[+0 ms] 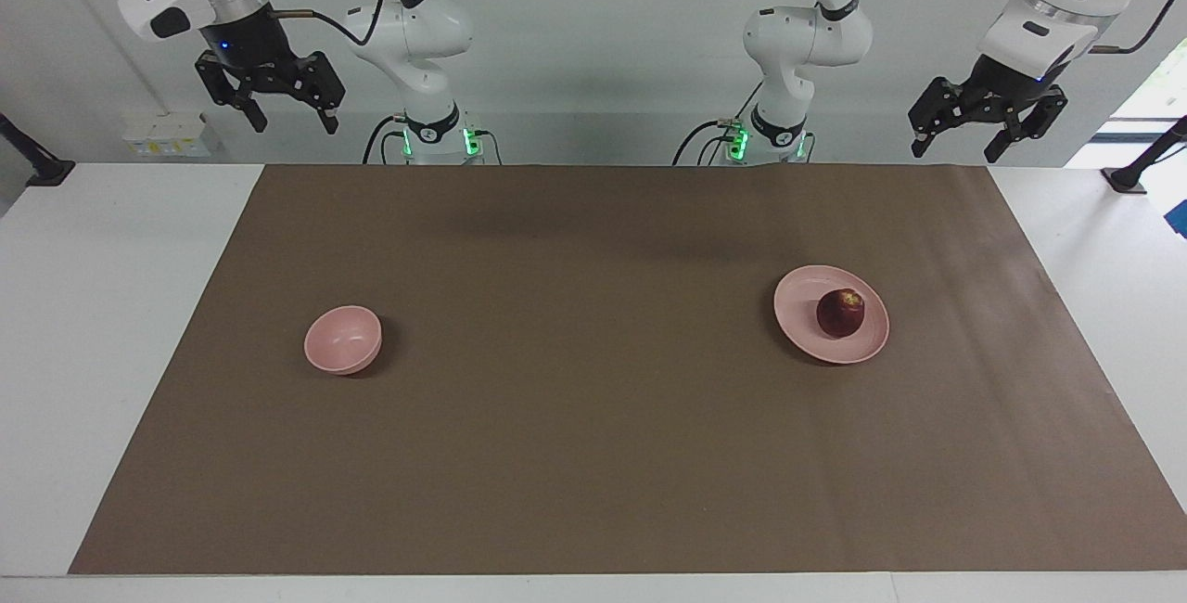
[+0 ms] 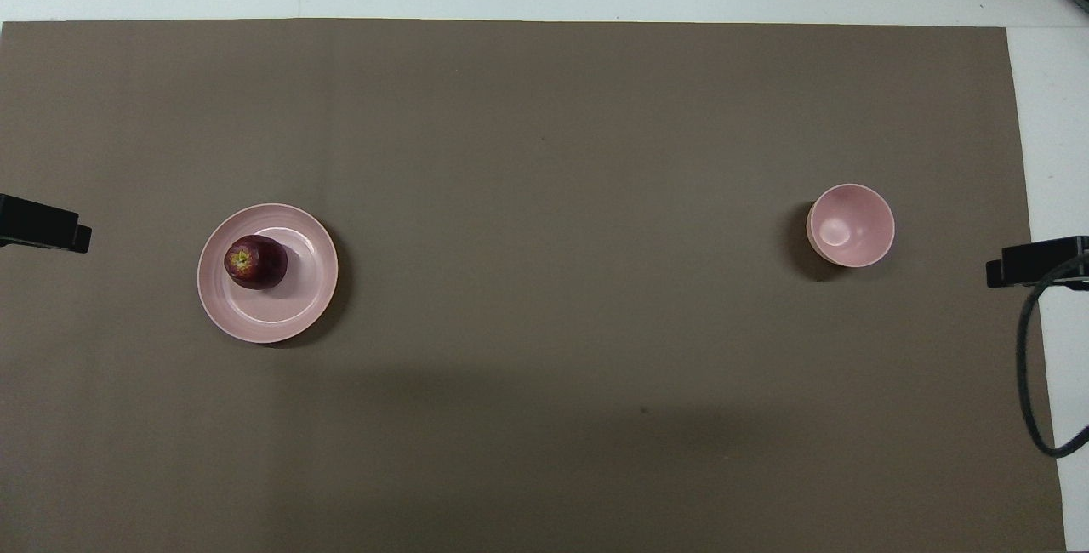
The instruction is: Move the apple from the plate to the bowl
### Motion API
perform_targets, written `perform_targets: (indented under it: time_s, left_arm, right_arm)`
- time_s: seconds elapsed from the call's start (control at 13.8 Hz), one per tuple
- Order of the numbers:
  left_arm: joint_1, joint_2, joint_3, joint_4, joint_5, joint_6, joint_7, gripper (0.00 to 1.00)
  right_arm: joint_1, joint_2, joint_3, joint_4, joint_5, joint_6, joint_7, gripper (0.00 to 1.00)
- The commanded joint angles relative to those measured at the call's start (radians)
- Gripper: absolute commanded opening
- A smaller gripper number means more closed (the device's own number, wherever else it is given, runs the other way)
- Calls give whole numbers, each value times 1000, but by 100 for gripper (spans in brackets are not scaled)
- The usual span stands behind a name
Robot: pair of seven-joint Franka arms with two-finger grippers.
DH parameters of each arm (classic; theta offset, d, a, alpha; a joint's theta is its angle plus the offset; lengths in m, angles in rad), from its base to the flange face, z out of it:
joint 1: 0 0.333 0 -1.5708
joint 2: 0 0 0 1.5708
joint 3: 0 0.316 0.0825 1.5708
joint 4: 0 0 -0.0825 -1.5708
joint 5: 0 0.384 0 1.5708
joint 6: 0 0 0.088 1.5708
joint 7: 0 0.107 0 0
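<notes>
Sitting off-centre on the plate (image 1: 800,303) toward the left arm's end, the apple (image 1: 841,312) is likely rolling if pinched off-axis; the bowl (image 1: 343,339), well apart toward the right arm's end, is tipping if clipped; left gripper (image 1: 986,128) and right gripper (image 1: 272,103) are hanging raised near their bases, fingers spread, grasping nothing.

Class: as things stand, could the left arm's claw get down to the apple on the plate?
Probably yes: the left claw hangs open, the apple lies uncovered on the plate, nothing between.
</notes>
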Motion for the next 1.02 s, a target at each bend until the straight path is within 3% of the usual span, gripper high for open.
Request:
perform_targets:
  time_s: [0.0,0.22,0.51,0.94]
  left_arm:
    - [-9,-22,8,-42,-11,17,2,100]
    - [-6,-20,9,-88,-11,26,10,100]
    - [-6,-22,9,-203,-11,139,13,100]
    - [-1,-13,9,-283,-9,257,25,100]
  right_arm:
    - [-2,-3,-1,5,10,-9,6,100]
    - [-2,-3,-1,5,10,-9,6,100]
    - [-2,-3,-3,5,12,-9,6,100]
    - [-2,-3,-1,5,11,-9,6,100]
